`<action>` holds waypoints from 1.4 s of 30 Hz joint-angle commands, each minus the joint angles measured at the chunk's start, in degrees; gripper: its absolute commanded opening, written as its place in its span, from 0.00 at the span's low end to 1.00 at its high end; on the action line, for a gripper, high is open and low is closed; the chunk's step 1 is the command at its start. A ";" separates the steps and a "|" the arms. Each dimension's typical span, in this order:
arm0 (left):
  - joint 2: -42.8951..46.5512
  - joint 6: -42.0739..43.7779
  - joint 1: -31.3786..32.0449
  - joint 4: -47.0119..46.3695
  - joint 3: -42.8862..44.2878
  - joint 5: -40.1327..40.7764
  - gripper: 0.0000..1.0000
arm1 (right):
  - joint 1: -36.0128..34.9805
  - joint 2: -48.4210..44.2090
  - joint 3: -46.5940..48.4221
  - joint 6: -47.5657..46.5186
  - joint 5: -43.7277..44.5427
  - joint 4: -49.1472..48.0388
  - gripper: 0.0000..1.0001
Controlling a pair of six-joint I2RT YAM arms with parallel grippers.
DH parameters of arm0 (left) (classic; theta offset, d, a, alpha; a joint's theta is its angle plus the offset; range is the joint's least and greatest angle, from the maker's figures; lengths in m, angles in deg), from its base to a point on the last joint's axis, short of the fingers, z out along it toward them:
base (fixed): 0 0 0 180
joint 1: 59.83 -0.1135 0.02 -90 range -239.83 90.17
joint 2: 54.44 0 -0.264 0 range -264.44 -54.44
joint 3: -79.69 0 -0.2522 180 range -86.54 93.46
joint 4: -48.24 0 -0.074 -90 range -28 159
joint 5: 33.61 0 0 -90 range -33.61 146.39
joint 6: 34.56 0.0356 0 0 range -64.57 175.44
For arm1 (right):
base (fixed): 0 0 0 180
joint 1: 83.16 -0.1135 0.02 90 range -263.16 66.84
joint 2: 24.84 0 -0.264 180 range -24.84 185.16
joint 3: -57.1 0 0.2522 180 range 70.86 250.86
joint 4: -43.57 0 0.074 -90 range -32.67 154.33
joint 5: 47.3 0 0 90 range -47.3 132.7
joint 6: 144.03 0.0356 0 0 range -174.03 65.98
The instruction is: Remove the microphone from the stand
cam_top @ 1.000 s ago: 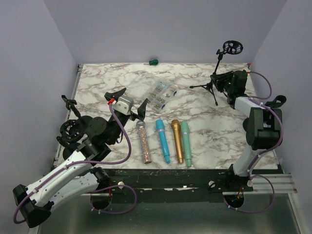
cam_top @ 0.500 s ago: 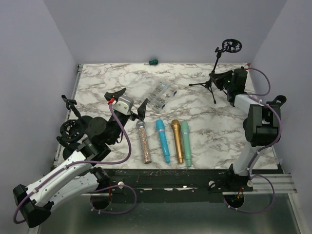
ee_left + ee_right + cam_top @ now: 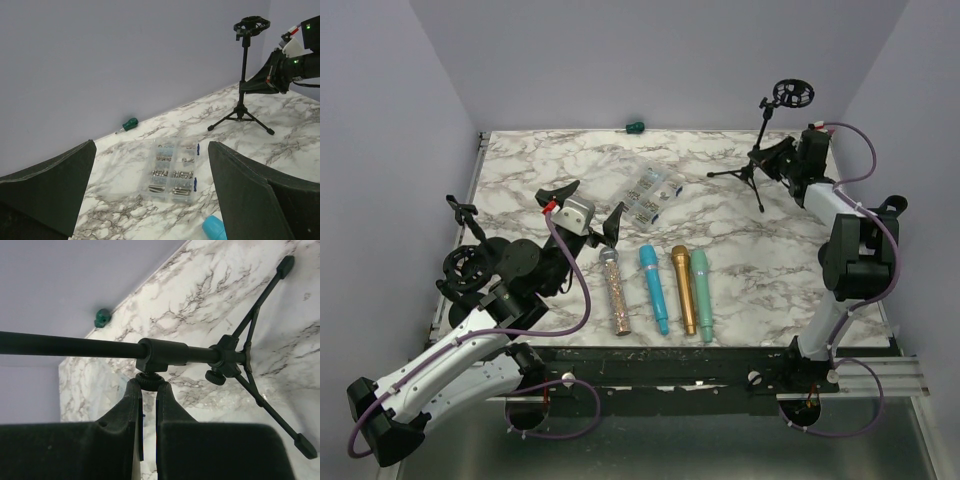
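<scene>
The black tripod stand (image 3: 764, 140) is upright at the back right, and nothing sits in its ring holder (image 3: 792, 95). Several microphones lie side by side on the marble at the front: glitter silver (image 3: 617, 292), blue (image 3: 654, 288), gold (image 3: 684, 288) and mint green (image 3: 702, 292). My right gripper (image 3: 772, 160) is shut on a small knob (image 3: 149, 380) under the stand's pole (image 3: 75, 346), low near the tripod legs (image 3: 270, 390). My left gripper (image 3: 151, 145) is open and holds nothing, hovering left of the microphones.
A clear screw box (image 3: 653, 192) lies mid-table, directly ahead of the left gripper (image 3: 585, 207). A green-handled screwdriver (image 3: 635, 126) rests against the back wall. A black ring mount (image 3: 466, 265) sits by the left arm at the table's left edge.
The right gripper has closed onto the stand's knob and shifted slightly toward the back wall with the stand. The left arm has not moved.
</scene>
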 commanded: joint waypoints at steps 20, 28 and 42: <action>-0.48 -0.24 0.23 -0.23 1.54 -0.71 0.99 | -15.09 2.95 18.41 -29.72 52.05 29.93 0.01; -0.56 -0.22 0.19 -0.23 1.55 -0.76 0.98 | -19.11 7.28 25.17 -42.58 58.71 30.51 0.01; -0.52 -0.08 0.16 -0.17 1.55 -0.67 0.99 | -12.10 -3.61 7.27 -5.50 25.94 12.93 0.52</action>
